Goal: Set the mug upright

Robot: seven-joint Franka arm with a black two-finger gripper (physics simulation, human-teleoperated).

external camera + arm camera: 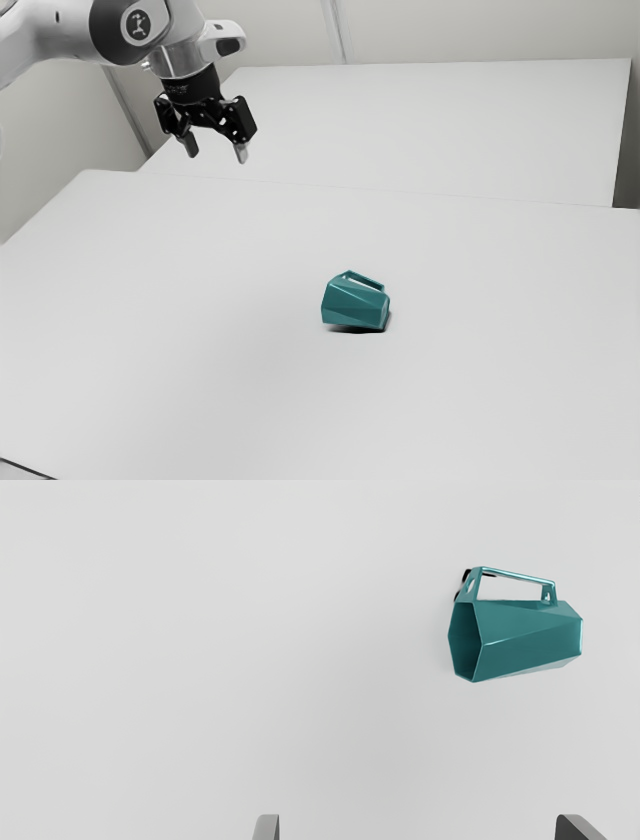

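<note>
High over the table's far left part in the exterior view, my gripper [216, 151] hangs open, its fingers wide apart with nothing between them. A teal faceted mug [354, 303] lies on its side on the table, well below the gripper and toward the exterior view's right. In the wrist view the mug [525, 635] shows its dark open mouth, its closed base at the opposite end and an angular handle along one side. My gripper [417, 825] has its two fingertips far apart there, and neither touches the mug.
The white table [180, 330] stretches around the mug on all sides. Behind it stands another white surface [430, 130], with pale walls beyond. A dark line crosses the exterior view's bottom left corner.
</note>
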